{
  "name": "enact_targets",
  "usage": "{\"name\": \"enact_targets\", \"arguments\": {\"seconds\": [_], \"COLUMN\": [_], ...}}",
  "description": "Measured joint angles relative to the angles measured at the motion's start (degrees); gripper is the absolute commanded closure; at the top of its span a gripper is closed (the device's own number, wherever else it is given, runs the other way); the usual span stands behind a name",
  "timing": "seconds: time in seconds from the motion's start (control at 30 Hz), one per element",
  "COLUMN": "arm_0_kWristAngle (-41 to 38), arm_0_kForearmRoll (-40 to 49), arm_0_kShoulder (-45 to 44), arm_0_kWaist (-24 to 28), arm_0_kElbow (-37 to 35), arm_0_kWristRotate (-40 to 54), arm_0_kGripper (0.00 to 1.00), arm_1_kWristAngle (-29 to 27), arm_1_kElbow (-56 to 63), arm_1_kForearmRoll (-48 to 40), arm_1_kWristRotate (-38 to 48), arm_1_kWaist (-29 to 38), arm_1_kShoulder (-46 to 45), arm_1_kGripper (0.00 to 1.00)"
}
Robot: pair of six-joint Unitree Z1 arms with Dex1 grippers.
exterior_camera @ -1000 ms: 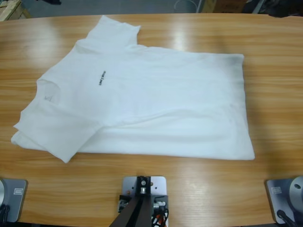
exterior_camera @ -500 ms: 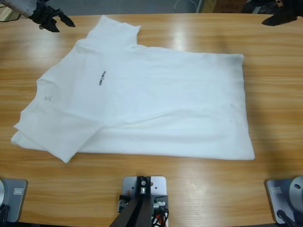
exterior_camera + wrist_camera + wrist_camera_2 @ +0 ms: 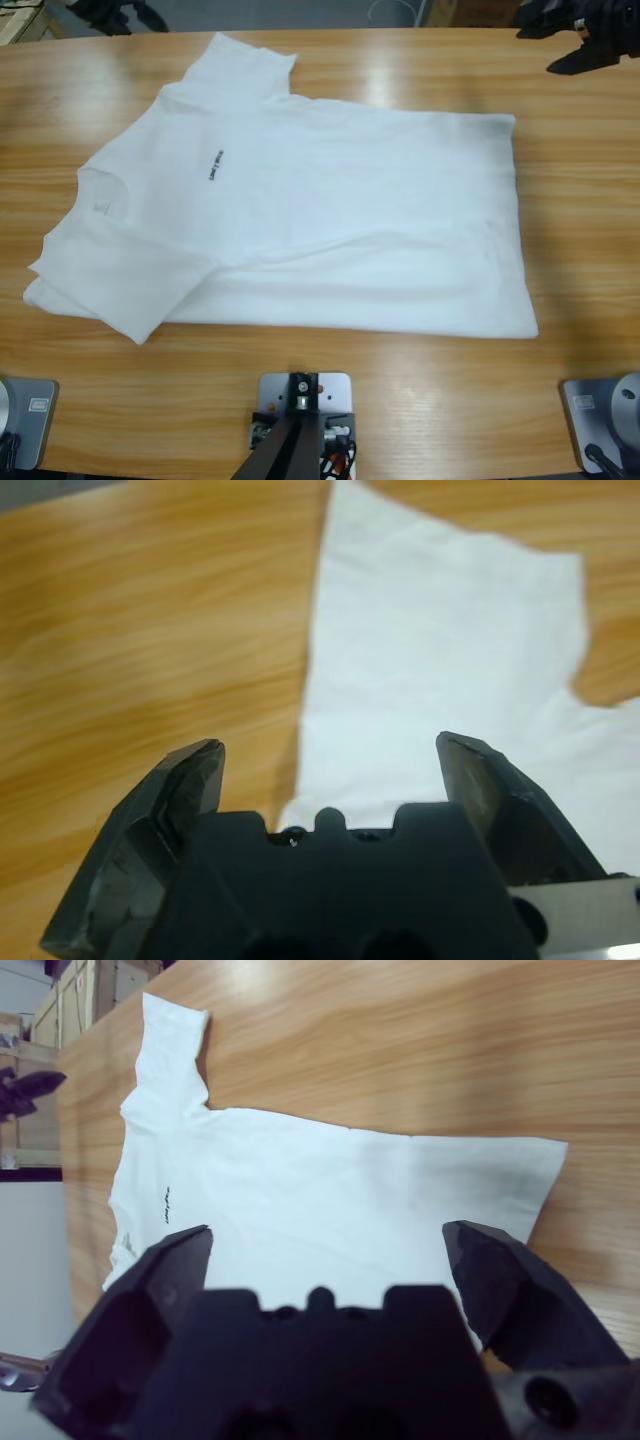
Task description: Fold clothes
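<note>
The clothes, a white T-shirt (image 3: 330, 220), lie spread flat on the wooden table (image 3: 590, 200), neck to the left and hem to the right, with a small black print (image 3: 215, 165) on the chest. My left gripper (image 3: 125, 15) hovers at the far left corner, apart from the upper sleeve. In the left wrist view it (image 3: 330, 750) is open above that sleeve (image 3: 440, 650). My right gripper (image 3: 540, 48) hangs at the far right corner, clear of the hem. It (image 3: 328, 1232) is open, and its wrist view looks down on the whole shirt (image 3: 330, 1200).
Bare wood surrounds the shirt on all sides. Beyond the far table edge lie a grey floor and boxes (image 3: 20, 20). The other arm's gripper (image 3: 25, 1090) shows small at the left edge of the right wrist view.
Only the tips of both grippers showed a second ago. The left one came in at the far left, then drew back toward the top edge. The right one has moved further in over the far right corner.
</note>
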Motion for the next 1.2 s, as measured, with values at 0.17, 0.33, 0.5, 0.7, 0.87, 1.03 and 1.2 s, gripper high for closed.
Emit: {"name": "enact_targets", "arguments": {"seconds": [0.17, 0.33, 0.5, 0.7, 0.87, 1.03, 1.2], "arm_0_kWristAngle": [-3.7, -4.7, -5.1, -8.3, -11.4, -11.8, -11.8], "arm_0_kForearmRoll": [0.0, 0.0, 0.1, 3.2, 5.0, 8.5, 14.5], "arm_0_kShoulder": [3.0, 6.1, 8.4, 11.1, 11.9, 13.4, 16.0], "arm_0_kWaist": [1.2, 2.1, 2.2, 2.1, 2.0, 2.0, 2.0], "arm_0_kElbow": [-2.8, -5.8, -8.5, -11.9, -12.3, -14.2, -21.0], "arm_0_kWristRotate": [-0.4, -2.2, -7.7, -12.5, -14.6, -14.9, -14.9], "arm_0_kGripper": [0.179, 0.179, 0.179, 0.179, 0.174, 0.175, 0.177], "arm_1_kWristAngle": [0.0, 0.0, 0.0, 0.0, 0.0, 0.0, 0.0], "arm_1_kElbow": [0.4, 0.5, 0.6, 0.9, 1.5, 2.2, 2.3], "arm_1_kForearmRoll": [0.0, 0.0, -0.5, -0.7, -0.7, -0.7, -0.7], "arm_1_kWristRotate": [-0.5, -0.6, -0.6, -0.6, -0.6, -0.6, -0.6], "arm_1_kWaist": [0.0, 0.0, 0.0, 0.0, 0.0, 0.0, 0.0], "arm_1_kShoulder": [0.0, 0.0, 0.0, 0.0, 0.0, -0.2, -0.3], "arm_1_kGripper": [0.064, 0.064, 0.064, 0.064, 0.064, 0.064, 0.064]}}
